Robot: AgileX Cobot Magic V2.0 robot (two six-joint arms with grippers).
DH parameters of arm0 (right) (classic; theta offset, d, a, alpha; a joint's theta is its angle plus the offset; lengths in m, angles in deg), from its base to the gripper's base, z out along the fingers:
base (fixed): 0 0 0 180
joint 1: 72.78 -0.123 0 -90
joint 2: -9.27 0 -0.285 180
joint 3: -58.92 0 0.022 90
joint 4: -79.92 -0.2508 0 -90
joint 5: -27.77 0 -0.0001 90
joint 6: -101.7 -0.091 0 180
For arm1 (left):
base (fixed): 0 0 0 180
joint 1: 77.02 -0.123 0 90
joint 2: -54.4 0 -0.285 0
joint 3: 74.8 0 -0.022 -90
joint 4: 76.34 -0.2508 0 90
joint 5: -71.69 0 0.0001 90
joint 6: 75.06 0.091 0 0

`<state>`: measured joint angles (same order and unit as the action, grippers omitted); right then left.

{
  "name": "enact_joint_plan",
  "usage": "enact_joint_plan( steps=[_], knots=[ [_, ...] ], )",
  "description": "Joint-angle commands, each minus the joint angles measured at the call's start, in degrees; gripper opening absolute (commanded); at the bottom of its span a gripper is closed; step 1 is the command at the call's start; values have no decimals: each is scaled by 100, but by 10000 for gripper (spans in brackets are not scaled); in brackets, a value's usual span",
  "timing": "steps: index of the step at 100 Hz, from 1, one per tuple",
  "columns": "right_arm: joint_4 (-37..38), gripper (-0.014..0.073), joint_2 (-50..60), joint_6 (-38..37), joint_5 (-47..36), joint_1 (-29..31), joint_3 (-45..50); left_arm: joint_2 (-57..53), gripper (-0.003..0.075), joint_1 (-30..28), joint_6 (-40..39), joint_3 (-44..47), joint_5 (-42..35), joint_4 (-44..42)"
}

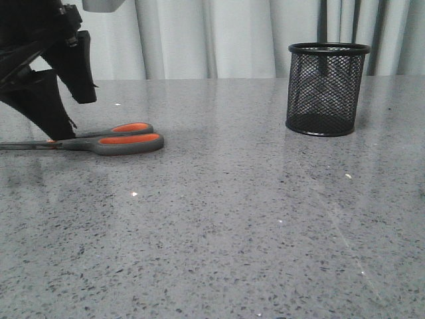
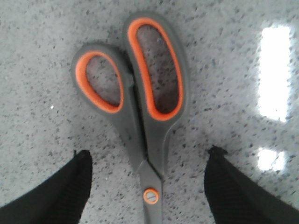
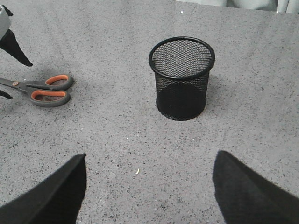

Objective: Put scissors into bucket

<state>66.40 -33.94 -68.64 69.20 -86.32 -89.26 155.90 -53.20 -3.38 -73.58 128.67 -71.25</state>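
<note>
Left jaws straddle grey, orange-lined scissors (image 2: 149, 116) lying flat, untouched.

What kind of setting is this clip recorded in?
Probably a staged lab or test tabletop: a grey speckled stone-look table, a plain pale curtain behind, and only scissors and a mesh bucket laid out.

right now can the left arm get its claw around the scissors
Probably yes. The left claw is open, with a finger on each side of the scissors near the pivot. They lie flat on the table with nothing in between.
</note>
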Motion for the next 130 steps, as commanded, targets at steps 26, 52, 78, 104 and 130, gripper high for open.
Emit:
enact_joint_plan(
  steps=[26, 52, 78, 104, 130],
  knots=[
    [-21, 508, -56, 43, -362, -119, -169, 191, 410, -124, -59, -446, 123, 179],
    [-21, 508, -56, 43, -288, -119, -169, 532, 410, -124, -59, -757, 272, 393],
    [-21, 508, -56, 43, -279, -133, -169, 694, 410, -359, -59, -757, 644, 608],
    [-28, 508, -56, 43, -265, -133, -169, 705, 408, -531, -59, -757, 693, 819],
    [-28, 508, -56, 43, -265, -133, -161, 867, 351, -518, -59, -757, 842, 1113]
  ],
)
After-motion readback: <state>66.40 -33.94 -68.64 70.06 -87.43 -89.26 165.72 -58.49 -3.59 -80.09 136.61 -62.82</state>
